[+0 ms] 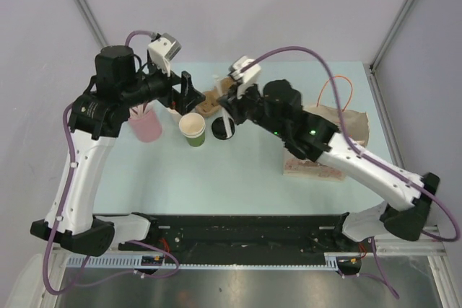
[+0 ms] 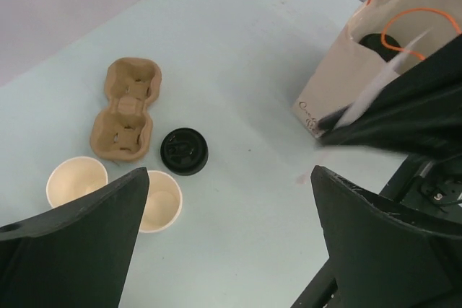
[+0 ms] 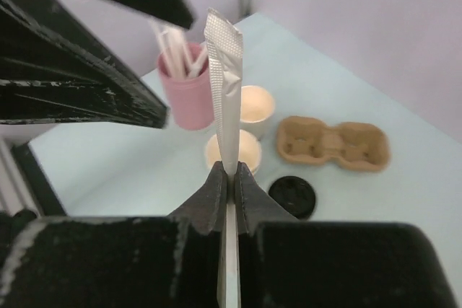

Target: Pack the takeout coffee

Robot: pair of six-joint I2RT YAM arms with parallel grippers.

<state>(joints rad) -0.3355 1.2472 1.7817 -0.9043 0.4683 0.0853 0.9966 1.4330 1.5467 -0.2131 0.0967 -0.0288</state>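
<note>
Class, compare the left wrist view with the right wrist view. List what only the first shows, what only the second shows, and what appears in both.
Only the left wrist view: the brown paper bag with orange handles. Only the right wrist view: the pink cup of straws, and the right claw shut on a wrapped straw held upright. Both: the two-cup pulp carrier, the loose black lid and two lidless paper cups; that straw also shows, as a blurred white strip, in the left wrist view.

We can read no words, brands or numbers. A few dark handwritten marks sit low on the brown paper bag with orange handles [image 2: 354, 70], too small to decipher.
</note>
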